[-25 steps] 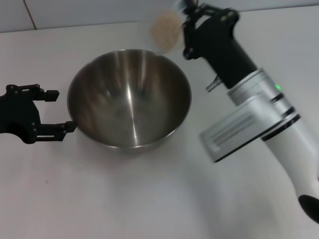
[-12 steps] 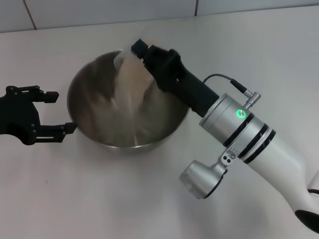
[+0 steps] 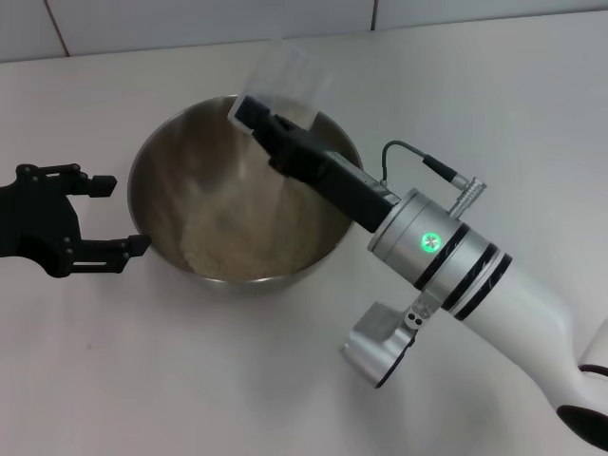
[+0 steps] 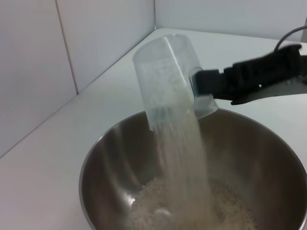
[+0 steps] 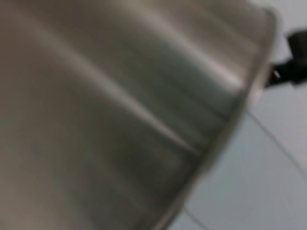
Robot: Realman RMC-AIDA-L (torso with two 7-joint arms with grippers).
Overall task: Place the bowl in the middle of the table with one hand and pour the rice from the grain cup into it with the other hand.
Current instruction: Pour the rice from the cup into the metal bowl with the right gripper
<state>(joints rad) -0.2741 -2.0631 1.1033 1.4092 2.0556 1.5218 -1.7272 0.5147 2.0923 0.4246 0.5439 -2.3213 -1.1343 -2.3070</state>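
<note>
The steel bowl (image 3: 176,171) stands on the white table (image 3: 190,380), mid-left in the head view. My right gripper (image 3: 256,112) reaches over the bowl's far rim, shut on the clear grain cup (image 3: 285,74), which is tipped mouth down. A heap of rice (image 3: 237,249) lies in the bowl's bottom. In the left wrist view the cup (image 4: 165,76) still sheds a thick stream of rice (image 4: 184,158) into the bowl (image 4: 88,163). My left gripper (image 3: 112,214) is open and empty, just left of the bowl's rim.
A tiled wall (image 3: 190,19) runs along the table's far edge. My right forearm (image 3: 446,261) slants across the table right of the bowl. The right wrist view shows the bowl's wall (image 5: 120,96) up close, with a black gripper at the top right.
The right gripper has swung the cup from behind the bowl to over it and tipped it over. The rice has poured from the cup into the bowl. The left gripper has not moved.
</note>
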